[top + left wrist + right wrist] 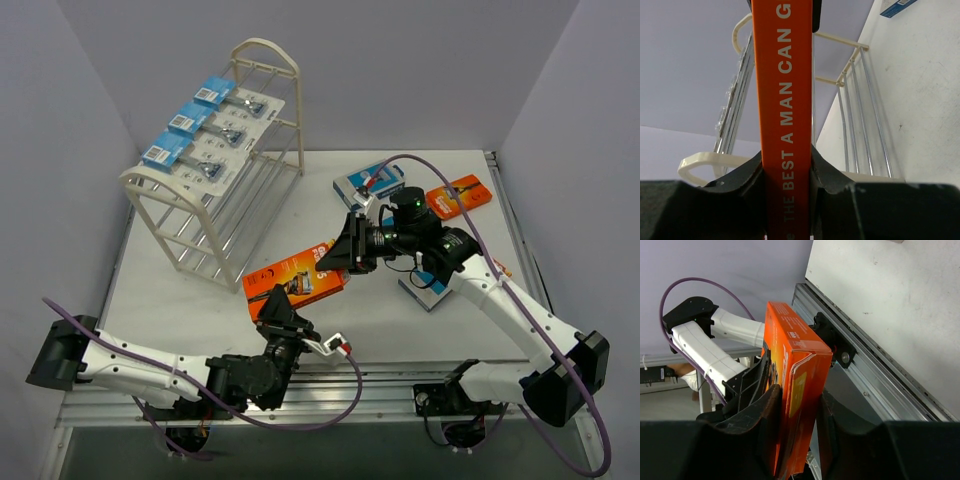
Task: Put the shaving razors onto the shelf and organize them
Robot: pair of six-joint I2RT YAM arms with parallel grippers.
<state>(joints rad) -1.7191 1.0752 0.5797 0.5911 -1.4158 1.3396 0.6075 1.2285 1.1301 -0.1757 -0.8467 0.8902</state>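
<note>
Left arm along lower edge, left tool (786, 151) gripping orange box (305, 275) at centre frame, right arm reaching from lower right, right tool (799, 391) clamping its other end.

box (787, 100), "THE BEST A MAN CAN G"

The white desk (180, 300) carries the cream shelf (215, 225) at upper left, with three blister cards (215, 125) in a row on its top tier. At the desk's upper right lie a blue-and-white box (365, 180) and an orange pack (462, 195). A second blue box (428, 288) lies right of centre, partly hidden.
</note>
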